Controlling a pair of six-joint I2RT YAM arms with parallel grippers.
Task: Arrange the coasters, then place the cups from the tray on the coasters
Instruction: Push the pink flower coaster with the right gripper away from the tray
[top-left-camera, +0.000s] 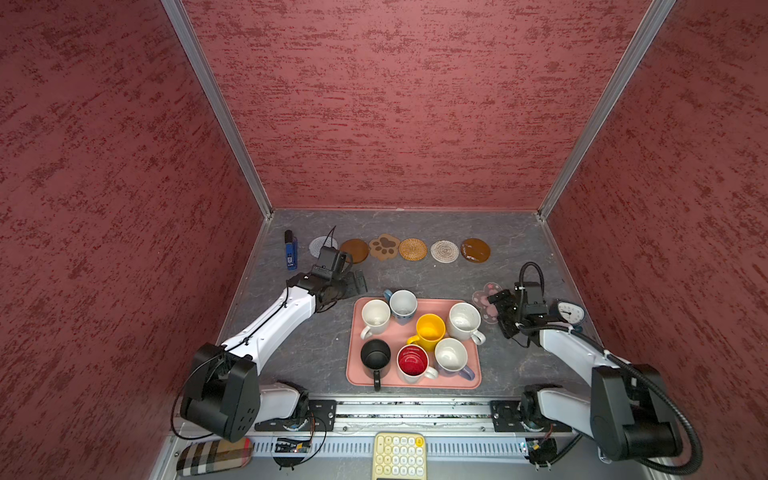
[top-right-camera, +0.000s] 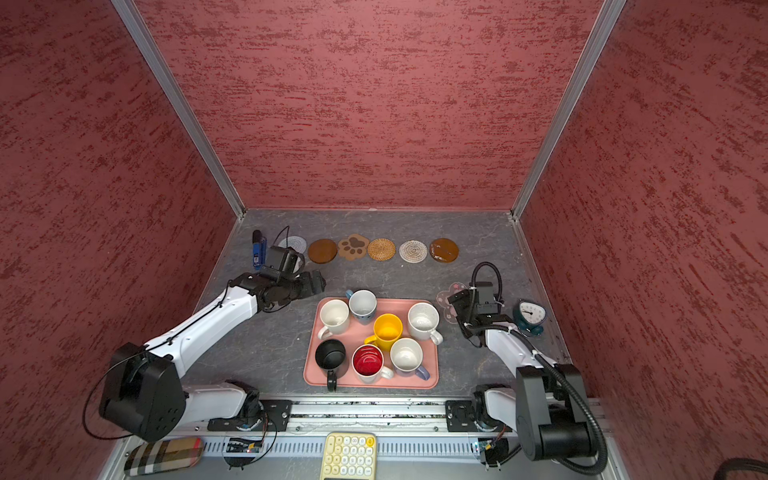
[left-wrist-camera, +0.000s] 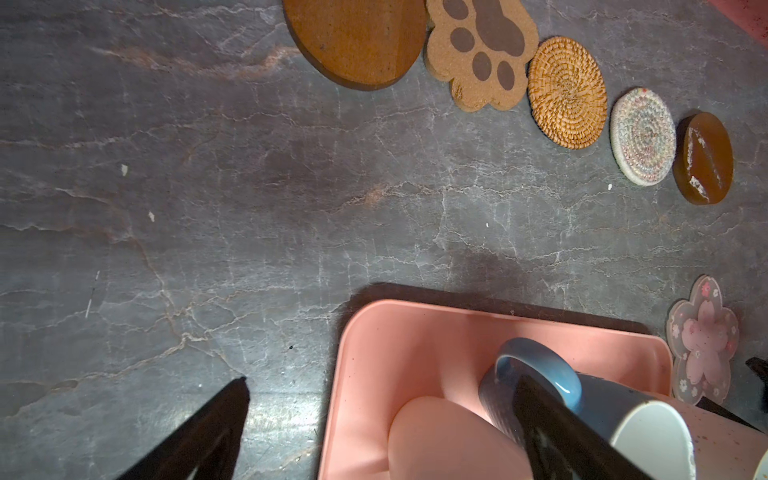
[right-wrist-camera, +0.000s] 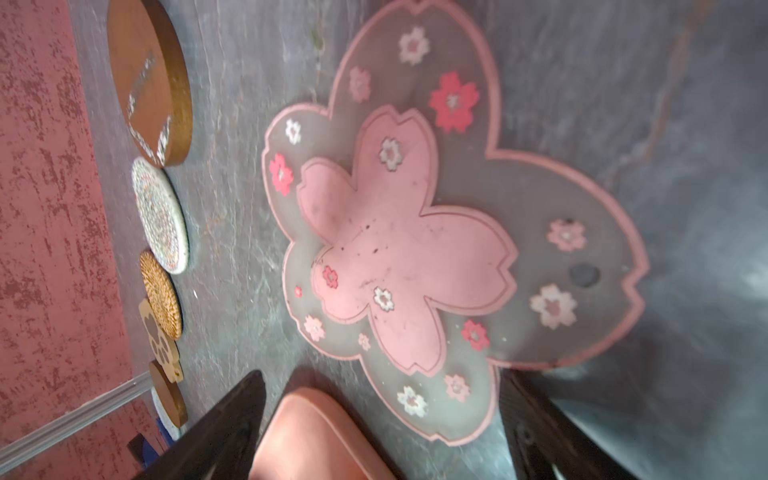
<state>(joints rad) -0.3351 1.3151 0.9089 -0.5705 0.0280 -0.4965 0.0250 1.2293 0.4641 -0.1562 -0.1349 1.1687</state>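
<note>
Dark grey, marble-veined counter (top-left-camera: 436, 278), walled by red panels on three sides. A row of six coasters runs along its back edge, neighbours touching or nearly so; from the left in both top views: grey woven coaster (top-left-camera: 318, 244), partly hidden; matt brown disc coaster (top-left-camera: 355, 250); tan paw coaster (top-left-camera: 384, 246); wicker coaster (top-left-camera: 412, 249); beige woven coaster (top-left-camera: 444, 251); glossy brown disc coaster (top-left-camera: 475, 250). A blue lighter (top-left-camera: 291, 253) lies just left of the row. The salmon-pink tray (top-left-camera: 440, 382) sits flat at centre front. The pink flower coaster (right-wrist-camera: 407, 249) lies flat just beside the tray's far right corner. A small teal clock (top-left-camera: 571, 313) stands near the right wall.
</note>
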